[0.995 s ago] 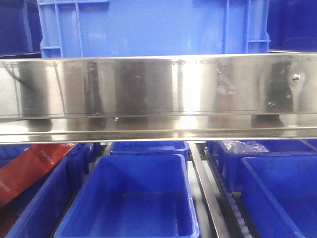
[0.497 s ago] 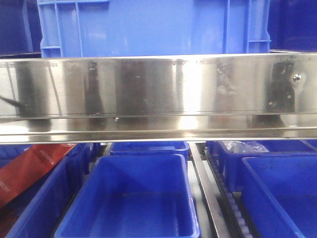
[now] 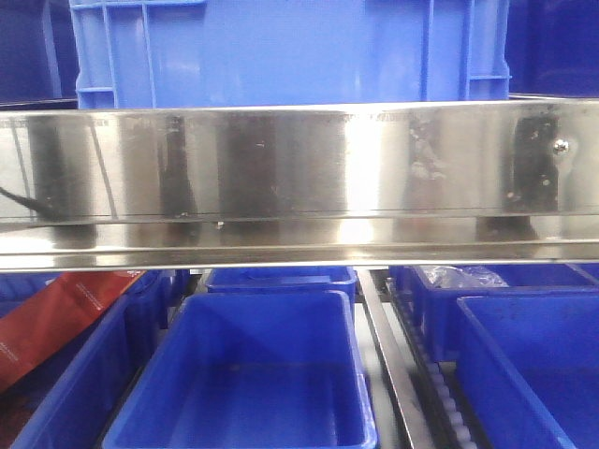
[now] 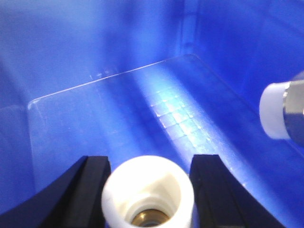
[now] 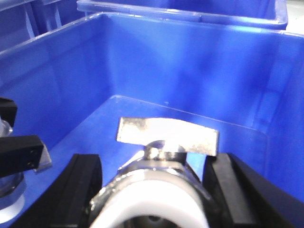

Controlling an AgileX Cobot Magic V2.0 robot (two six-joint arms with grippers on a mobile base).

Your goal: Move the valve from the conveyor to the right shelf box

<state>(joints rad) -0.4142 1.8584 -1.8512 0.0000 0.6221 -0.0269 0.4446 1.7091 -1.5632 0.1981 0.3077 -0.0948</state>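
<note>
Both grippers are inside one blue box (image 4: 109,109), whose wall also shows in the right wrist view (image 5: 156,61). My left gripper (image 4: 149,166) is shut on a valve (image 4: 148,190) with a white cap and brass bore, held above the box floor. My right gripper (image 5: 154,175) is shut on a metal valve (image 5: 161,166) with a white cap and a flat butterfly handle (image 5: 167,135). The right-hand valve shows at the right edge of the left wrist view (image 4: 285,111). The left gripper's finger shows at the left of the right wrist view (image 5: 19,152). The conveyor shows in the front view.
The front view shows a shiny steel shelf rail (image 3: 299,178) with a blue crate (image 3: 290,51) above it. Below stand blue boxes at centre (image 3: 243,374) and right (image 3: 533,365), a red packet (image 3: 56,313) at left, and a roller track (image 3: 440,393).
Only a dark reflection at the left end of the steel rail has shifted a little. The boxes have not moved.
</note>
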